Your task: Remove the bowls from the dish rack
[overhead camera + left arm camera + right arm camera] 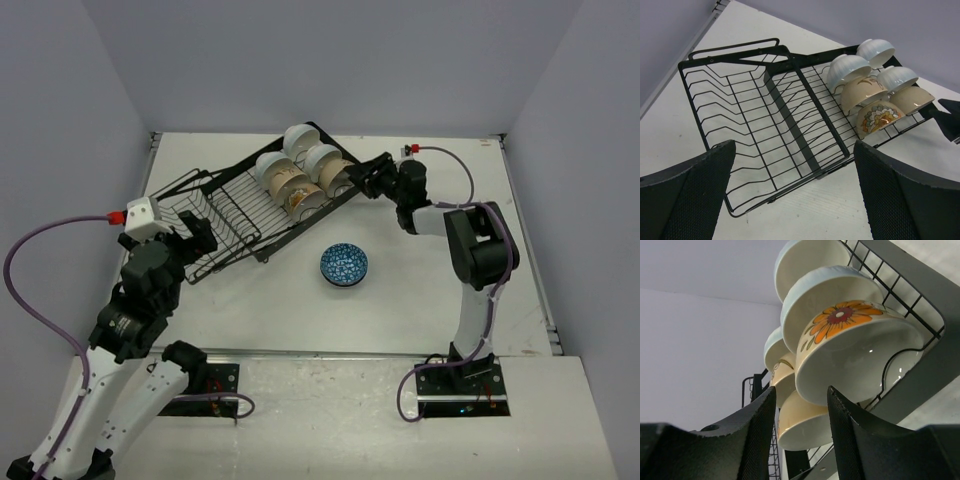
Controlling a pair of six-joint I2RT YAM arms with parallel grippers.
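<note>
The right gripper (366, 178), fingers half spread and pinching nothing visible, sat at the far right end of the black dish rack (225, 215), just before a flower-painted bowl (840, 320). The left gripper (197, 232) hung spread wide and empty over the rack's bare left section. One blue-patterned bowl (343, 265) stood on the tabletop (260, 310) beside the rack, and about six bowls (300, 180) were clustered inside it, so most of the unloading was not yet done.

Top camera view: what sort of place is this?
Probably a robot lab cell, not a kitchen: a white table boxed by plain grey walls, left arm and right arm bolted at its near edge, one dish rack of bowls.
</note>
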